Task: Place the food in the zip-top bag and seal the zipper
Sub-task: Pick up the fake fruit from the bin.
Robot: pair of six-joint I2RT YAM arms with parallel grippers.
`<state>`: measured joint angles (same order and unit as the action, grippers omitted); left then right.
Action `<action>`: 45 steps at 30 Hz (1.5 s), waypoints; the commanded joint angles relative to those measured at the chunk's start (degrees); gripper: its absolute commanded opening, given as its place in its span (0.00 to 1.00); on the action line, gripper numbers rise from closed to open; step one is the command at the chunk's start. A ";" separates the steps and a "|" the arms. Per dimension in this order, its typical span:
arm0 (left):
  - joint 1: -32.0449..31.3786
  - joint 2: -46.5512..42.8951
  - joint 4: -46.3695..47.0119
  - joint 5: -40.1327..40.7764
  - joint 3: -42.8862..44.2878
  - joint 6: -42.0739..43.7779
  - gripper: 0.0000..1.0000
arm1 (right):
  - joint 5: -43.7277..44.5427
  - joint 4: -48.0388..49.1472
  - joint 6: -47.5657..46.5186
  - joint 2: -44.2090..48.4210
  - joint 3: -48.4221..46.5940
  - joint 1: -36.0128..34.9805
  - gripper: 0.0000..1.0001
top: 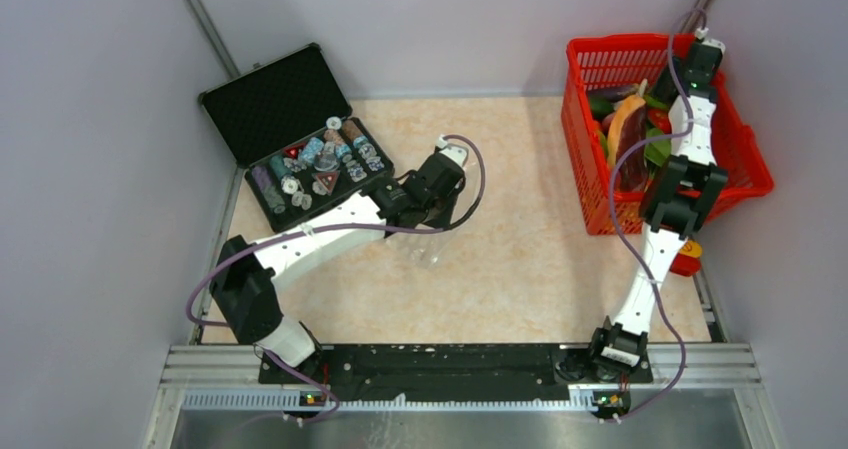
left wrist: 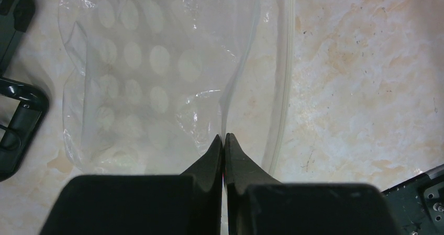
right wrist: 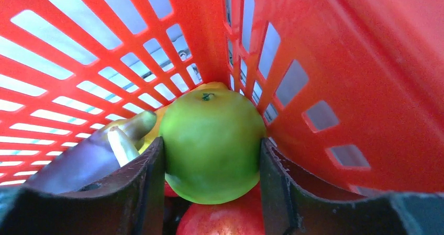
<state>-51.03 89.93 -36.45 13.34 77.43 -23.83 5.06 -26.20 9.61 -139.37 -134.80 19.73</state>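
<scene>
The right jaws are gripping the green round fruit (right wrist: 212,146) on both sides, deep in a corner of the red mesh basket (right wrist: 340,62), a purple eggplant (right wrist: 78,164) lying just beside it. The left jaws are pinching shut on the clear zip-top bag (left wrist: 141,73) at its edge, the zipper (left wrist: 284,62) running just beside them and the counter (left wrist: 366,78) showing through the plastic.

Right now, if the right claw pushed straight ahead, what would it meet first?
The green fruit, pinched in the right claw. Behind it, probably the red basket's corner, though depth is hard to judge.
</scene>
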 commanded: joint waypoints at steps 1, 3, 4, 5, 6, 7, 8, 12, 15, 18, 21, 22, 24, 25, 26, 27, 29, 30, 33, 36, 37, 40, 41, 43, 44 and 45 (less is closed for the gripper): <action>0.31 -2.95 1.01 0.88 -1.08 0.03 0.00 | -4.23 0.91 -0.27 1.57 3.80 0.50 0.34; 0.31 -3.13 0.88 0.81 -1.20 -0.14 0.00 | -7.29 2.47 -0.09 4.37 5.75 0.57 0.29; 0.31 -3.22 0.73 0.81 -1.27 -0.23 0.00 | -8.47 3.10 -0.06 5.96 6.67 0.47 0.28; 0.31 -3.45 0.68 0.65 -1.36 -0.39 0.00 | -9.54 3.40 0.11 7.47 7.34 0.46 0.25; 0.31 -3.71 0.86 0.69 -1.60 -0.46 0.00 | -10.76 3.70 0.38 9.31 8.14 0.47 0.24; 0.31 -4.01 1.00 0.78 -1.87 -0.49 0.00 | -12.20 4.08 0.68 11.02 9.15 0.44 0.24; 0.31 -4.24 0.97 1.20 -2.07 -0.59 0.00 | -13.95 4.83 0.95 13.12 10.38 0.41 0.21; 0.38 -5.22 0.87 2.76 -2.30 -0.72 0.00 | -15.79 8.72 2.40 22.18 18.71 0.47 0.19; 0.40 -6.20 1.05 2.45 -3.04 -1.11 0.00 | -15.83 10.01 2.58 27.21 25.02 0.41 0.19; 0.40 -7.78 1.51 2.58 -4.49 -1.38 0.00 | -16.61 11.78 2.50 32.87 32.24 0.44 0.19; 0.40 -9.06 1.73 3.22 -5.49 -1.48 0.00 | -17.18 13.40 3.07 39.51 38.94 0.46 0.19; 0.40 -9.27 1.69 3.28 -5.65 -1.41 0.00 | -17.59 14.39 3.43 41.84 41.02 0.46 0.19; 0.40 -9.57 1.52 3.34 -5.73 -1.41 0.00 | -17.48 15.50 5.86 47.55 44.40 0.53 0.18; 0.40 -9.67 1.48 3.40 -5.88 -1.46 0.00 | -18.81 18.38 7.14 52.20 46.96 0.54 0.19; 0.40 -9.79 1.40 3.64 -5.98 -1.58 0.00 | -20.25 22.46 8.35 54.93 50.13 0.50 0.19; 0.40 -9.90 1.43 3.75 -6.20 -1.71 0.00 | -20.99 26.22 10.28 59.25 53.04 0.43 0.19; 0.40 -10.03 1.55 3.72 -6.33 -1.74 0.00 | -22.15 26.69 12.70 63.12 54.61 0.47 0.19; 0.40 -10.15 1.48 3.72 -6.26 -1.74 0.00 | -23.71 25.07 13.02 64.11 54.42 0.42 0.19; 0.40 -10.66 1.21 3.56 -6.22 -1.81 0.00 | -28.92 20.71 14.59 66.63 55.31 0.49 0.19; 0.40 -11.49 1.54 3.67 -6.77 -2.20 0.00 | -39.91 22.97 17.70 70.09 60.58 0.32 0.19; 0.40 -11.71 1.67 3.75 -6.97 -2.37 0.00 | -42.92 23.57 19.31 71.85 62.69 0.18 0.19; 0.40 -11.75 1.90 3.55 -7.10 -2.61 0.00 | -47.24 28.22 23.82 76.74 70.57 -2.90 0.19; 0.40 -11.69 1.95 3.55 -7.01 -2.75 0.00 | -46.68 29.07 24.59 78.50 72.89 -4.82 0.19; 0.40 -11.58 2.06 3.39 -6.83 -2.80 0.00 | -44.37 28.59 24.53 81.62 76.23 -10.05 0.19; 0.40 -11.47 2.08 3.29 -6.66 -2.80 0.00 | -43.22 28.18 24.47 82.91 77.95 -12.47 0.19; 0.40 -11.40 2.08 3.22 -6.54 -2.86 0.00 | -41.83 27.60 24.56 84.18 79.28 -14.88 0.19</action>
<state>-50.85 79.99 -36.36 16.12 70.61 -25.80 -36.05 -0.95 31.33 -60.77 -58.98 12.23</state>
